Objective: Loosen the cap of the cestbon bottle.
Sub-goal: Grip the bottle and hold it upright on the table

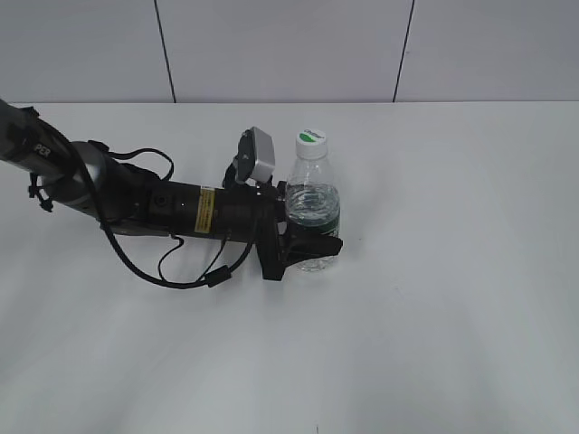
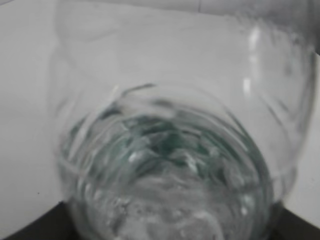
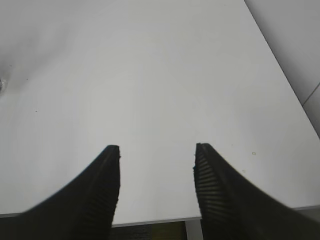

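The cestbon bottle stands upright on the white table, clear with a dark green label band. Its white cap with a green mark sits on top. My left gripper reaches in from the left and is shut on the bottle's lower body, one finger on each side. In the left wrist view the bottle fills the frame, blurred and very close; the cap is out of that view. My right gripper is open and empty over bare table; it does not show in the exterior view.
The left arm with its black cable lies across the left half of the table. The right wrist view shows the table's front edge just below the fingers and the far right edge.
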`<move>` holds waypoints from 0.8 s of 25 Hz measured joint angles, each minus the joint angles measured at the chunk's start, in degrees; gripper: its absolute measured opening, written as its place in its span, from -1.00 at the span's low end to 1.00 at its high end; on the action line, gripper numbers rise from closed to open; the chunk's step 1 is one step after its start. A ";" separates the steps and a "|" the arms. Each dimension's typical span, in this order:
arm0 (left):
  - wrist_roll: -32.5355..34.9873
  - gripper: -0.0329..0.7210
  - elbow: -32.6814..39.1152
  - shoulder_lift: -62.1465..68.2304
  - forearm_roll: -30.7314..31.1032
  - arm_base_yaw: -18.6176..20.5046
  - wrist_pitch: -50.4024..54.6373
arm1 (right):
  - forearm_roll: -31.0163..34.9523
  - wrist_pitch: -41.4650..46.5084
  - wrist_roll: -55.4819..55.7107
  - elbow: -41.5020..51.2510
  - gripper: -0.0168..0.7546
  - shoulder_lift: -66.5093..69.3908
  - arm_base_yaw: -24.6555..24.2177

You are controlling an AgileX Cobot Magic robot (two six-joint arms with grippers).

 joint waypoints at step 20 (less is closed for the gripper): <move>0.01 0.18 -0.33 -0.05 3.03 0.00 -0.35 | 0.00 0.00 0.00 0.00 0.01 0.00 0.00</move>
